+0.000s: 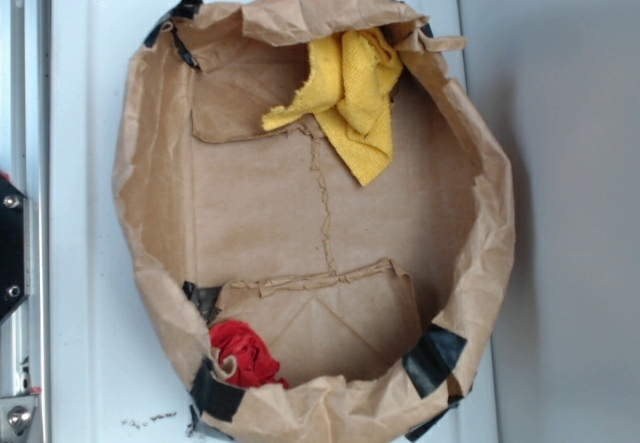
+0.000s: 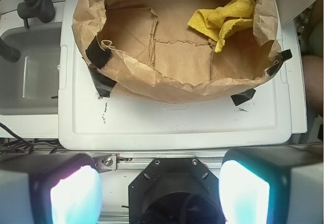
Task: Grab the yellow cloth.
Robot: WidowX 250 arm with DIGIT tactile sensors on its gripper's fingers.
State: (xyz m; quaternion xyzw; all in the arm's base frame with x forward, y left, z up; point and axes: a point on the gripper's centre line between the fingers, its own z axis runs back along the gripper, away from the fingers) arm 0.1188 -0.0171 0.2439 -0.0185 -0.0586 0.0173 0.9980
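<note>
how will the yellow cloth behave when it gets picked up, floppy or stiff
Probably floppy: the yellow cloth lies in soft folds with drooping corners, so it should drape from whichever fold is pinched. Its terry-looking surface suggests it will not slip easily. It leans on the paper bag wall, so lifting it may brush the thin rim.

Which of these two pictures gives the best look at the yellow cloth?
The exterior view: it looks straight down into the paper bag, so the whole yellow cloth shows, folds and corners. The wrist view shows the yellow cloth too, from a slant, with the bag's rim hiding its right edge.
</note>
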